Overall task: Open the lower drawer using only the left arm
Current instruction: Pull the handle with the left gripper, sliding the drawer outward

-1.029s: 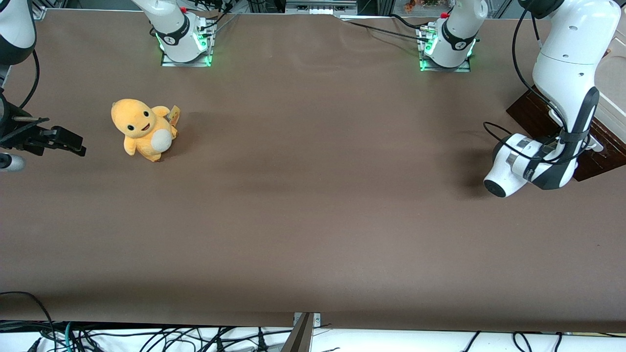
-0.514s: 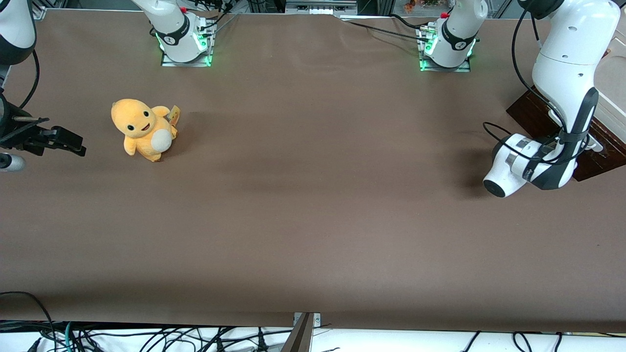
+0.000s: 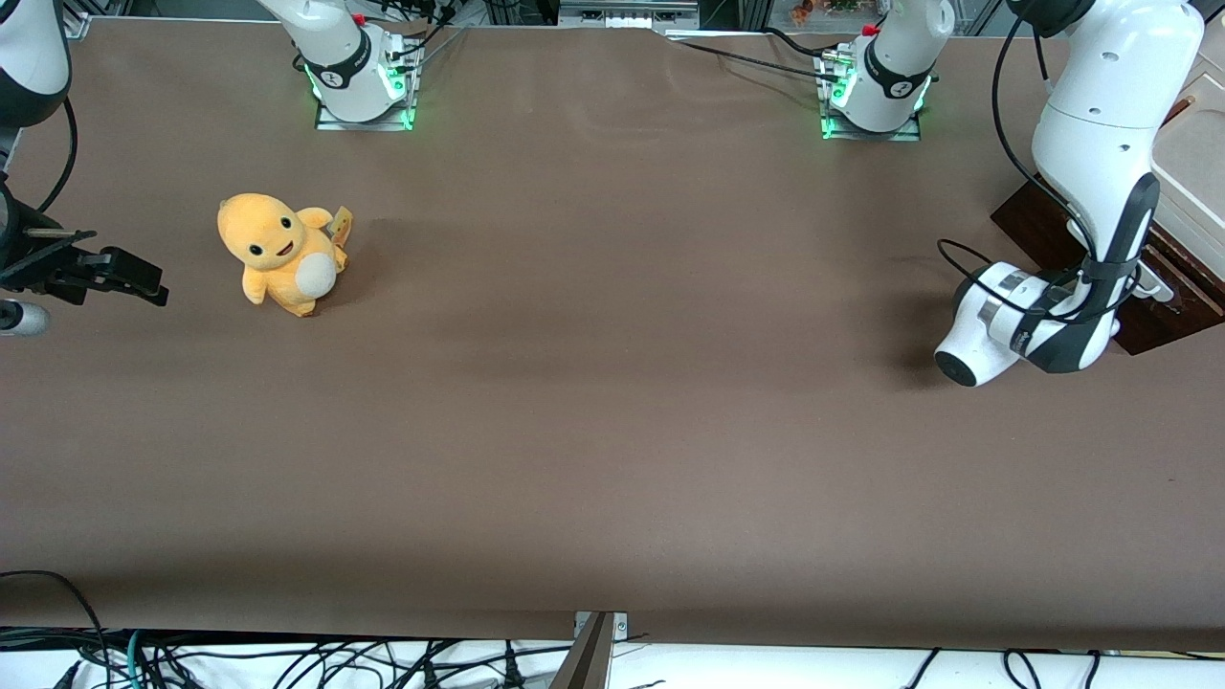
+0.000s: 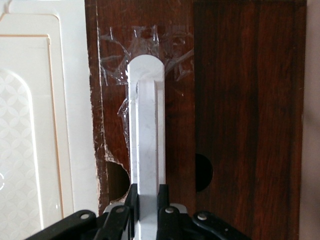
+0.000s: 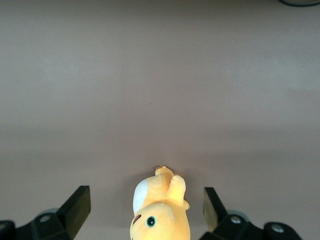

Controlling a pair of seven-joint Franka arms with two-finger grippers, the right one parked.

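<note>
The lower drawer (image 3: 1032, 226) is dark-brown wood at the working arm's end of the table, mostly hidden under the left arm (image 3: 1091, 144). In the left wrist view its wooden face (image 4: 235, 100) fills most of the frame, with the long pale bar handle (image 4: 146, 125) running along it. The left arm's gripper (image 4: 148, 194) is shut on that handle, with a black finger (image 4: 132, 196) pressed to each side of the bar. In the front view the arm's white wrist block (image 3: 986, 330) hides the gripper, and only an end of the handle (image 3: 1160, 292) shows.
A cream cabinet panel (image 4: 35, 125) adjoins the drawer, and its top shows in the front view (image 3: 1191, 172). An orange plush toy (image 3: 279, 254) sits toward the parked arm's end. Two arm bases lit green (image 3: 362, 81) stand farthest from the front camera.
The left arm's wrist has shifted a little toward the parked arm's end, with the handle end following it. More of the cream cabinet top shows.
</note>
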